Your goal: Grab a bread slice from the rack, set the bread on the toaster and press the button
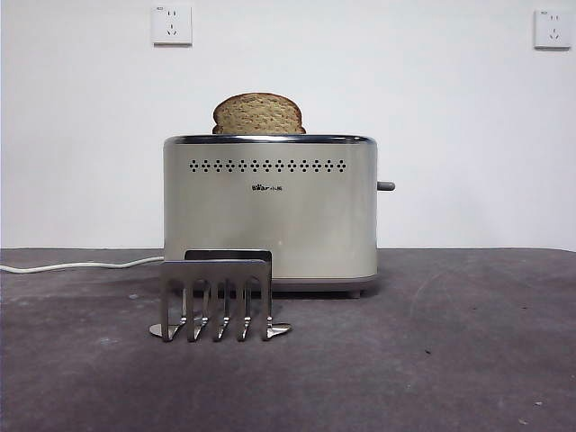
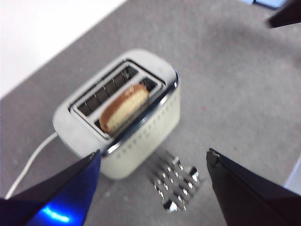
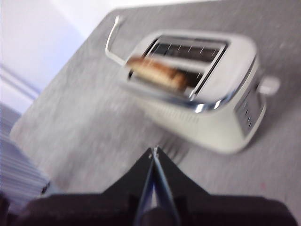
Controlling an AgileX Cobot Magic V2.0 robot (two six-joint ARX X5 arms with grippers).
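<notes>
Above the toaster (image 2: 117, 117), your left gripper (image 2: 153, 162) hangs wide open and empty, well clear of the slice of bread (image 2: 123, 107) standing in its slot; your right gripper (image 3: 154, 151) is closed, holding nothing

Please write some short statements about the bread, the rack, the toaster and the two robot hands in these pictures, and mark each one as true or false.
1. The slice of bread stands in the toaster. True.
2. The rack holds a slice. False: its slots are empty.
3. The left hand is open. True.
4. The right hand grips the bread. False: it is shut on nothing, above the table.
5. The button sticks out from the toaster's narrow end. True.
</notes>
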